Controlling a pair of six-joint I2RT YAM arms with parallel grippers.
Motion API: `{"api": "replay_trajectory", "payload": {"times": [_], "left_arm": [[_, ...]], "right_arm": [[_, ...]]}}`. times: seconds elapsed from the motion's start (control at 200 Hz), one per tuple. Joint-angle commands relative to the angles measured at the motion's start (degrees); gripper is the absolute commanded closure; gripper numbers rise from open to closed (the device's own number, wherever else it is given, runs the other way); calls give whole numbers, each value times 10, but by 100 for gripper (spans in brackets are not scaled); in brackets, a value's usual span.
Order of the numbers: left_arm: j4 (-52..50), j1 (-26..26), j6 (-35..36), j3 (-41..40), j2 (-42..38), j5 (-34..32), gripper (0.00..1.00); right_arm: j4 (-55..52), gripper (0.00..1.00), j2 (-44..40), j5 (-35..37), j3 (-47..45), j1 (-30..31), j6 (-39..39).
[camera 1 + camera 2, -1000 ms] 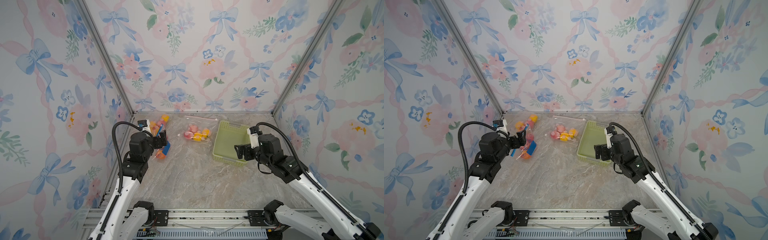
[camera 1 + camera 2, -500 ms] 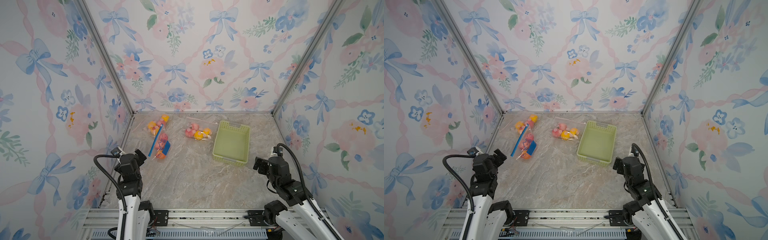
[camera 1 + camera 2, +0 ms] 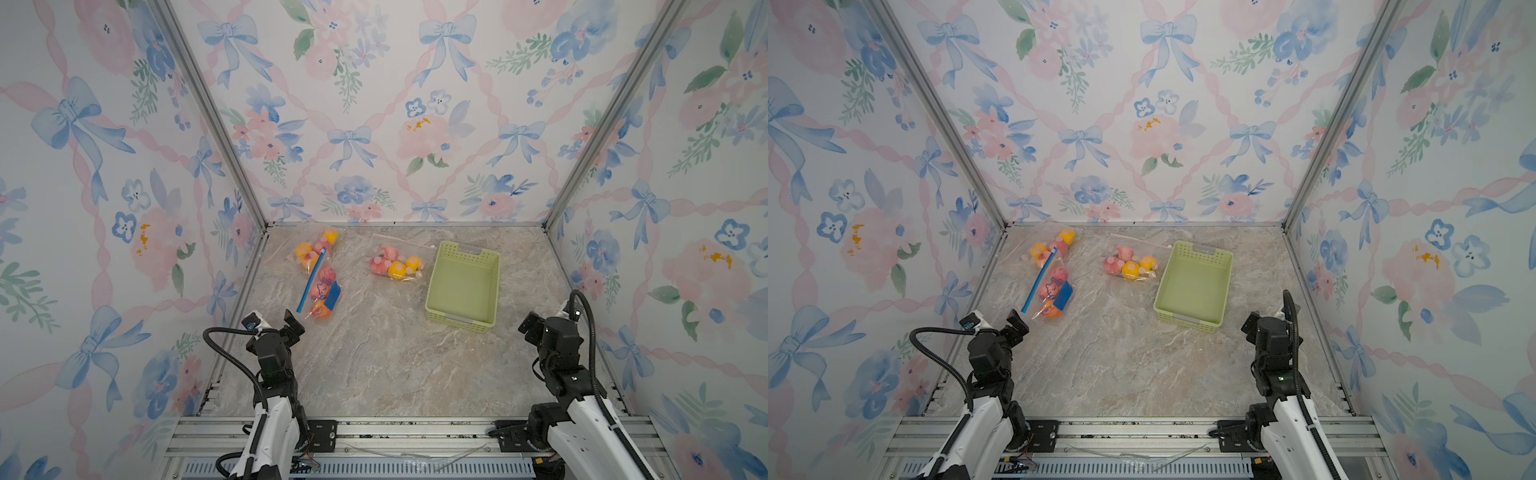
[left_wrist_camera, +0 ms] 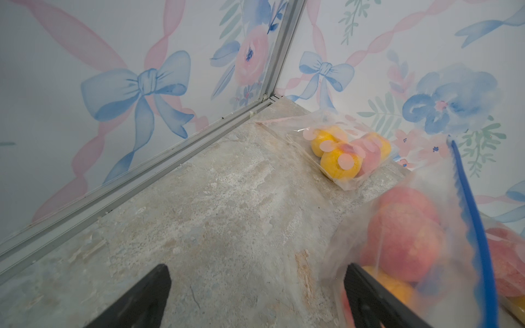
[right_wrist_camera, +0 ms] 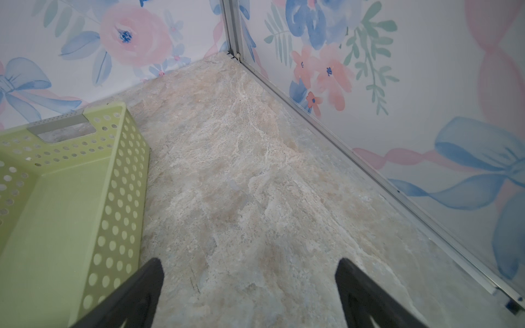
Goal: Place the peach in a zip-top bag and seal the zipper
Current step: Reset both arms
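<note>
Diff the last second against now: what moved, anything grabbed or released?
Both arms retracted toward the near rail: the left gripper backed off from the blue-zipper bag, the right gripper from the green basket and its near edge. Both are open and empty; no grab or release visible. Bag, basket and the dotted bag between them stayed put.

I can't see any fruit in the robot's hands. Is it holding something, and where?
Nothing is held. The left gripper and right gripper both stand open and empty; the blue-zipper bag lies loose near the left one.
</note>
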Motion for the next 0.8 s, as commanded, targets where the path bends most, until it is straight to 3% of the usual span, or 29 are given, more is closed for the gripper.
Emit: {"api": "replay_trajectory", "payload": {"times": [0.0,0.1,0.425,0.615,0.795], "left_arm": [[137,-6,56,-20,38,40,2],[182,-14,82,-13,89,87,2],[357,-72,135,24,268,120,2],[419,-72,159,42,344,147,2],[568,-71,164,42,476,170,2]], "right_arm": [[149,4,53,-7,-21,-6,-76],[223,4,115,-9,-35,-10,-100],[399,4,275,-63,-36,-23,-112],[449,4,345,-95,-6,-23,-130],[472,4,396,-115,25,-23,-152]]}}
